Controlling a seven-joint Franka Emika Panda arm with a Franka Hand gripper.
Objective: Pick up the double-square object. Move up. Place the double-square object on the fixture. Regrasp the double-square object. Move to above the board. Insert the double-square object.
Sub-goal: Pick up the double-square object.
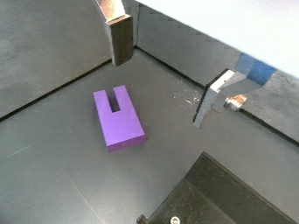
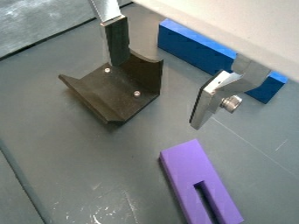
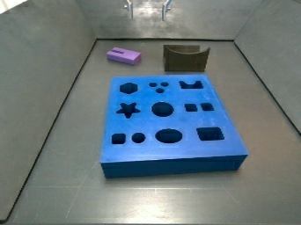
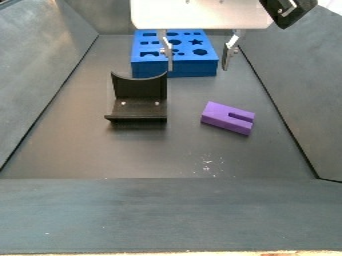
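The double-square object (image 1: 118,118) is a light-purple block with a slot in one end, lying flat on the grey floor; it also shows in the other wrist view (image 2: 201,182) and in both side views (image 3: 125,56) (image 4: 230,116). My gripper (image 1: 167,74) (image 2: 163,74) hangs open above the floor with nothing between its fingers (image 1: 121,39), and the block lies apart from it. In a side view the gripper (image 4: 198,55) is up between fixture and block. The dark fixture (image 2: 117,87) (image 3: 185,58) (image 4: 136,100) stands beside the block. The blue board (image 3: 223,114) (image 4: 201,66) (image 2: 193,48) lies flat.
Grey walls (image 3: 47,53) enclose the floor on all sides. The board's top has several dark shaped cut-outs, such as a star (image 3: 127,110). A dark raised ledge (image 1: 233,197) shows at a wrist view's edge.
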